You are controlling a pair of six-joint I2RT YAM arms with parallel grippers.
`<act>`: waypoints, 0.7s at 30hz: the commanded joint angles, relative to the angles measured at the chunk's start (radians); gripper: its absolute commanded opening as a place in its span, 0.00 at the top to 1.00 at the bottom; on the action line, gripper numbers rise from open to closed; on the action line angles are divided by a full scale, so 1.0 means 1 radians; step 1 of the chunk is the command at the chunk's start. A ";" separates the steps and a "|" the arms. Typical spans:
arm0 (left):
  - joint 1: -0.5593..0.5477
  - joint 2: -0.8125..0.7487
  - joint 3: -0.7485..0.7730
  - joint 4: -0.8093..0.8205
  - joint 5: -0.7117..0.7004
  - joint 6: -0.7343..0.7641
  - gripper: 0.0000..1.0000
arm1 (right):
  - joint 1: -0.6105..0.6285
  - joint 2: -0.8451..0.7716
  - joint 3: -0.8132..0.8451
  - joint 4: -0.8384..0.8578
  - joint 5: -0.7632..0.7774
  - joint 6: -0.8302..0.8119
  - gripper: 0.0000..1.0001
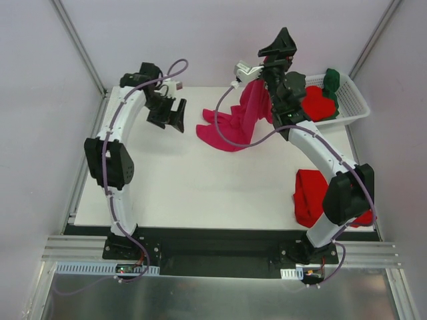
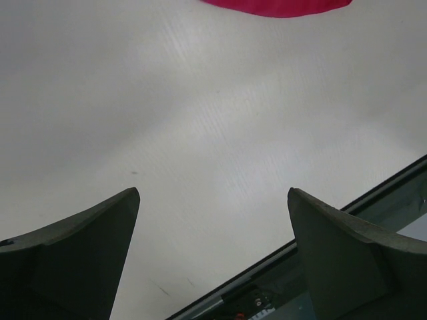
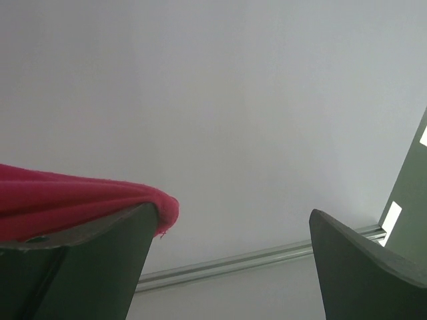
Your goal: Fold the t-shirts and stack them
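A magenta-pink t-shirt (image 1: 233, 127) lies crumpled at the back middle of the table, and one part of it rises to my raised right gripper (image 1: 279, 45). In the right wrist view that gripper (image 3: 233, 210) stands open. The pink cloth (image 3: 80, 193) is draped over its left finger and nothing is between the jaws. My left gripper (image 1: 168, 120) hovers open over the back left of the table. It (image 2: 213, 192) holds nothing, and the pink shirt's edge (image 2: 277, 7) lies beyond it. A folded red t-shirt (image 1: 310, 197) rests at the front right.
A white slotted basket (image 1: 353, 107) at the back right holds a red shirt (image 1: 317, 103) and a dark green one (image 1: 331, 83). The right arm partly covers the folded red shirt. The table's near edge and black rail (image 2: 373, 200) show in the left wrist view.
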 commanded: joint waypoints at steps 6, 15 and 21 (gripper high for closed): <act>-0.196 0.348 0.275 -0.013 0.037 0.004 0.06 | -0.002 -0.082 -0.064 0.033 0.049 -0.020 0.04; -0.208 0.514 0.424 0.054 -0.142 0.059 0.06 | 0.009 -0.095 -0.044 -0.010 0.048 -0.032 0.04; -0.210 0.479 0.446 0.151 -0.158 0.113 0.06 | 0.018 -0.087 -0.030 -0.027 0.049 -0.035 0.04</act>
